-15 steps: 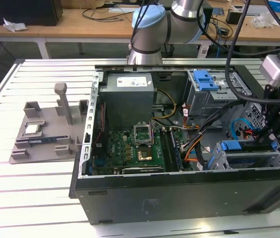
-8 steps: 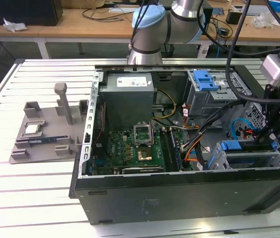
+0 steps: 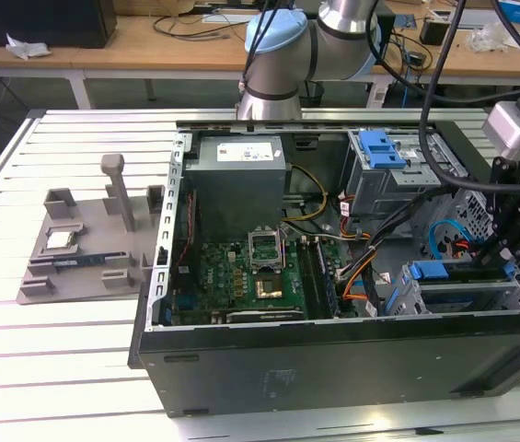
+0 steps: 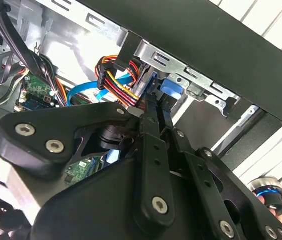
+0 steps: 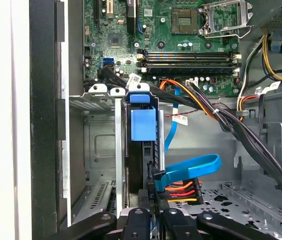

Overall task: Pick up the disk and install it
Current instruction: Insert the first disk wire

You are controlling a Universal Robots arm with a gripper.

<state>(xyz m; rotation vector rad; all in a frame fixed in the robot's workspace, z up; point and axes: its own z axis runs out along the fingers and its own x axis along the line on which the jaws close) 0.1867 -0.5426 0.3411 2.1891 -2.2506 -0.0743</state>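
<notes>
Black gripper (image 5: 150,220) fingers (image 4: 153,150) stood narrowly set, pinching the rear edge of the disk (image 5: 141,150), which sat upright in its blue frame within the drive cage (image 5: 101,145), near the computer case's (image 3: 333,368) front corner, beside cables (image 5: 180,192).

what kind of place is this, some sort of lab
Probably a robotics lab or test workshop. An opened computer case lies on a slatted white table, a robot arm reaches over it, and wooden benches strewn with cables stand behind.
</notes>
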